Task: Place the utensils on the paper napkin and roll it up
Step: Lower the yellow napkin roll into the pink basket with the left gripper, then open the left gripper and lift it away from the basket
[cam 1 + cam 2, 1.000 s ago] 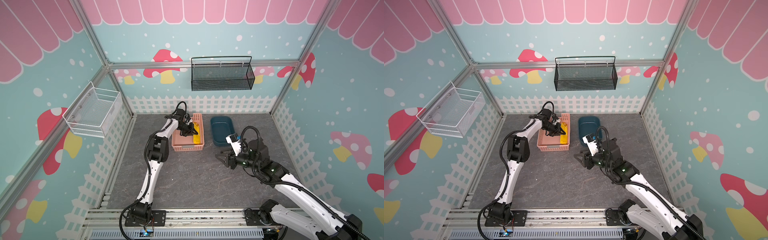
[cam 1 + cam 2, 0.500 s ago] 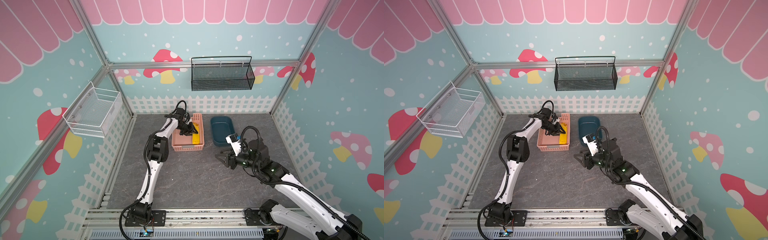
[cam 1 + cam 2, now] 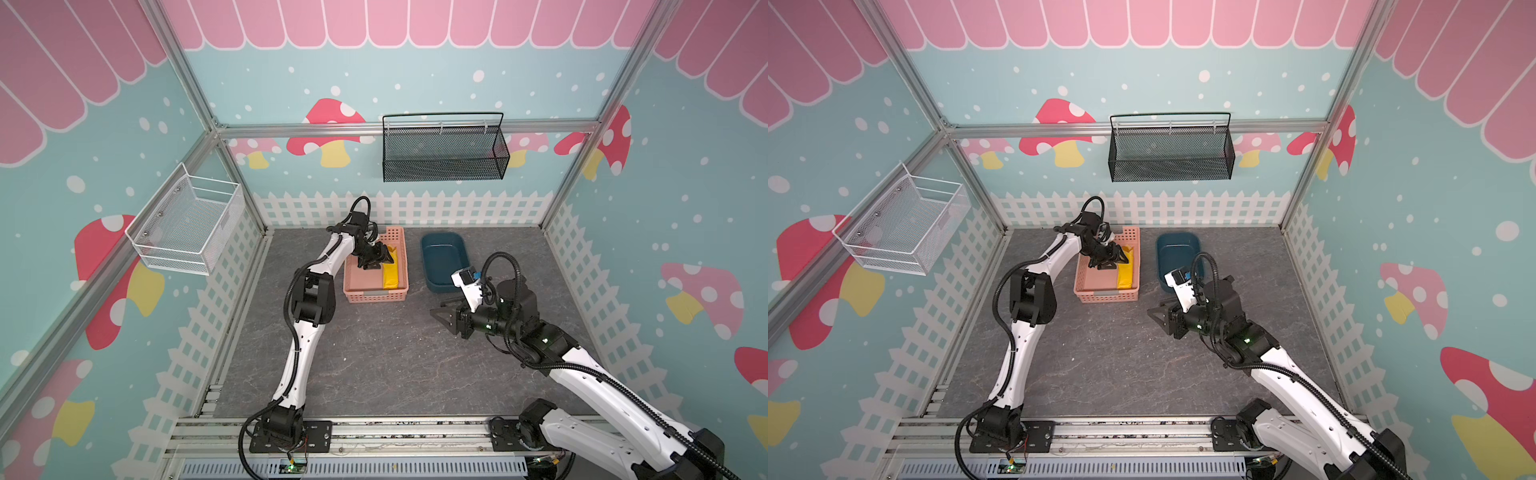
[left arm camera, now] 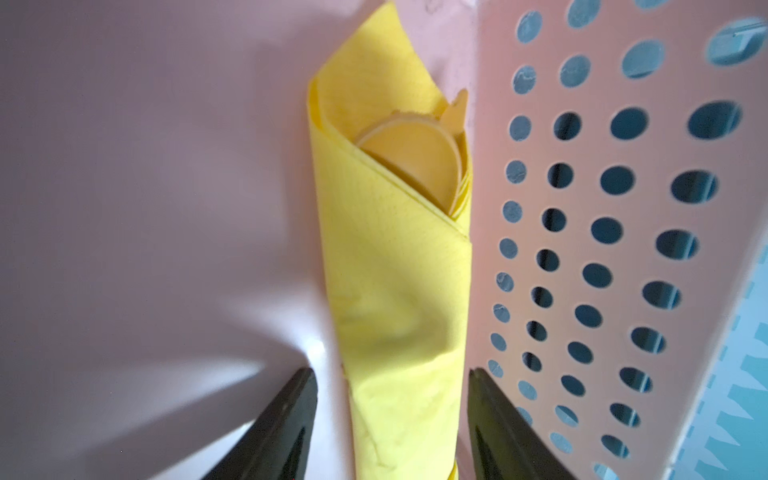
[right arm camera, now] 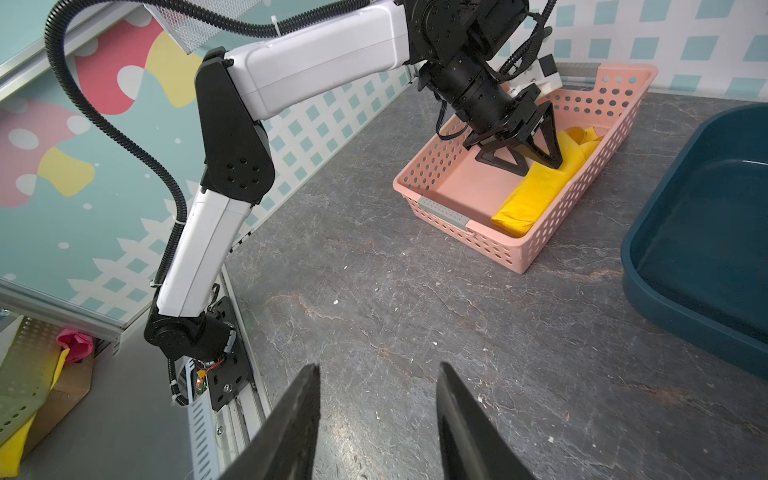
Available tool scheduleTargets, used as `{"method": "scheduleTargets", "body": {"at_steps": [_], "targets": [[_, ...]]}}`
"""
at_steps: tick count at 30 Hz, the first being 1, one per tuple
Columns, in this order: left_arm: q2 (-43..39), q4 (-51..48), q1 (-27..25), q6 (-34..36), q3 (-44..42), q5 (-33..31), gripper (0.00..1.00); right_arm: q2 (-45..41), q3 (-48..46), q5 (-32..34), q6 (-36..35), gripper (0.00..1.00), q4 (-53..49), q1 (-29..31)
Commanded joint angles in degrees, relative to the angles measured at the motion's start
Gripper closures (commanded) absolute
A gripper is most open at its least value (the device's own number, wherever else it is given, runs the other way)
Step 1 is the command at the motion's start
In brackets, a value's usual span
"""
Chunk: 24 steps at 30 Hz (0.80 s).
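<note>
In both top views the rolled bright yellow paper napkin (image 3: 390,276) is lying along the right side of the pink perforated plastic basket (image 3: 376,296), with the left gripper (image 3: 376,262) hanging over its far end. In the left wrist view the black fingers (image 4: 291,424) are standing spread on either side of the roll, and an orange-yellow round spoon bowl (image 4: 411,162) is peeking out. In the right wrist view the right gripper (image 5: 378,368) is hovering over the grey stone-patterned tabletop (image 5: 415,291) — spread, empty.

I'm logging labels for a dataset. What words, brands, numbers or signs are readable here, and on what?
None can be read. The grey tab on the pink basket is blank. The rolled paper napkin, the blue tub and the mushroom-patterned walls carry no lettering.
</note>
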Motion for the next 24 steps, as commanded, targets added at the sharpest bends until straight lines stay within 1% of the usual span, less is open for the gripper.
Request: {"method": "scheduleTargets", "body": {"at_steps": [1, 2, 3, 4, 5, 7, 8, 9, 16, 21, 24], "targets": [[-1.8, -2.8, 0.4, 1.8, -1.8, -3.7, 0.21, -0.4, 0.2, 1.1, -0.4, 0.49, 1.1, -0.2], [-2.1, -2.8, 0.4, 1.9, -1.8, -3.4, 0.17, -0.6, 0.2, 2.2, -0.1, 0.46, 0.9, -0.1], [-2.3, -2.8, 0.4, 2.0, -1.9, -3.2, 0.10, -0.7, 0.3, 3.5, 0.1, 0.42, 0.6, -0.2], [-2.6, -2.8, 0.4, 2.0, -2.1, -3.2, 0.01, -0.9, 0.3, 4.4, 0.1, 0.38, 0.4, -0.2], [-2.9, -2.8, 0.4, 1.9, -2.3, -3.2, 0.00, -1.0, 0.4, 5.8, 0.1, 0.34, -0.1, -0.2], [-3.7, -2.8, 0.4, 2.0, -2.9, -3.0, 0.00, -0.9, 1.0, 8.0, -0.1, 0.18, -1.3, -0.2], [-4.2, -2.8, 0.3, 2.1, -3.2, -3.1, 0.00, -0.7, 1.4, 9.3, -0.2, 0.06, -2.1, -0.1], [-4.8, -2.8, 0.3, 2.1, -3.5, -3.2, 0.00, -0.6, 1.9, 10.7, -0.4, 0.01, -3.1, -0.2], [-10.8, -1.8, 0.0, 2.5, -7.6, -5.9, 0.00, 0.1, 3.3, 14.0, -2.6, 0.00, -4.4, -0.2], [-18.6, 3.1, -0.1, 2.1, -14.9, -6.1, 0.00, 1.7, 3.4, 15.9, -4.7, 0.00, -4.4, -0.3], [-24.2, 6.5, -0.4, 1.6, -20.5, -8.3, 0.00, 3.2, 3.3, 17.8, -6.2, 0.01, -4.4, -0.6]]}}
